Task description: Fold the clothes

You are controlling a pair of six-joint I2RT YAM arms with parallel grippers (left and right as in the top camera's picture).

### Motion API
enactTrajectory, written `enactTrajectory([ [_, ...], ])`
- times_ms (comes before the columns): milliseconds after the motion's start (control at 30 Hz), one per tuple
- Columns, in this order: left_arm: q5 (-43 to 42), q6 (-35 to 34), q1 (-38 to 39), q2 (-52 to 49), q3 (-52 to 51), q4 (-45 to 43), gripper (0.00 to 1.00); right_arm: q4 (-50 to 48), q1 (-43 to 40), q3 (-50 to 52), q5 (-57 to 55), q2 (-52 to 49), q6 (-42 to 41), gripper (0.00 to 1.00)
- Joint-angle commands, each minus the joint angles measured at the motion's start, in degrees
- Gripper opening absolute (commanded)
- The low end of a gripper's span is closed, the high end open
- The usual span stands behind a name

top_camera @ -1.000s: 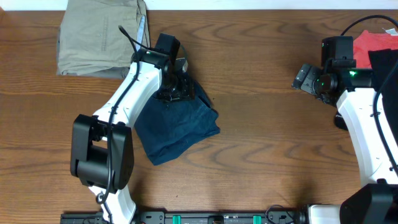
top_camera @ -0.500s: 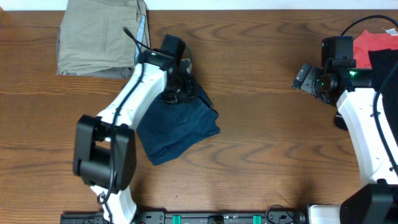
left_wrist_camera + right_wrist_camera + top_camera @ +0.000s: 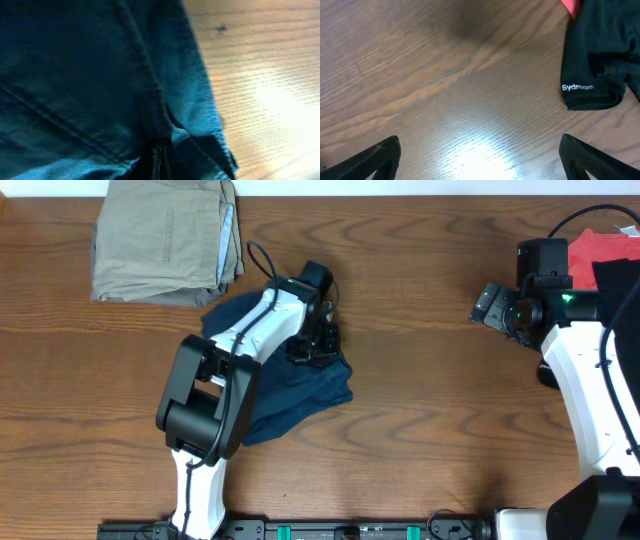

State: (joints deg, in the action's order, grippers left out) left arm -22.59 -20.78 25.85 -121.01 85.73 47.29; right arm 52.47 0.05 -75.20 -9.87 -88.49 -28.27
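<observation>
At the far left edge of the wooden table (image 3: 430, 420) lies a folded khaki garment (image 3: 160, 240). Just right and nearer, the navy shorts (image 3: 300, 395) sit bunched in a rumpled heap left of the table's middle, one corner reaching up beside the khaki. The left gripper (image 3: 322, 345) is pressed down at the heap's far right edge, its jaws clenched tight on a fold of the denim; the wrist view is mostly blue cloth and seams. Well to the right, the right gripper (image 3: 488, 306) hovers over bare wood, jaws spread wide and holding nothing. Beyond it, at the far right, lie a black garment (image 3: 600, 50) and a red one (image 3: 598, 248).
</observation>
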Motion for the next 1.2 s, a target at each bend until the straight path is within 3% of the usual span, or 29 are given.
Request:
enactTrajectory([
  [0,-1.44,-0.35,1.18,1.62,-0.33,0.20,0.06,-0.02,0.11,-0.11,-0.20,0.04,-0.39,0.99],
  [333,-0.66,0.20,1.51,13.27,-0.33,6.93,0.06,-0.02,0.11,-0.11,-0.22,0.04,-0.42,0.99],
  [500,7.02,0.48,1.46,15.67,-0.33,7.32,0.06,-0.02,0.11,-0.11,-0.22,0.04,-0.42,0.99],
  [1067,6.47,-0.94,4.92,2.56,-0.90,5.11,0.06,-0.02,0.11,-0.11,-0.22,0.04,-0.42,0.99],
  [1167,2.43,-0.96,5.46,0.68,-0.92,5.14,0.06,-0.02,0.11,-0.11,-0.22,0.02,-0.39,0.99],
])
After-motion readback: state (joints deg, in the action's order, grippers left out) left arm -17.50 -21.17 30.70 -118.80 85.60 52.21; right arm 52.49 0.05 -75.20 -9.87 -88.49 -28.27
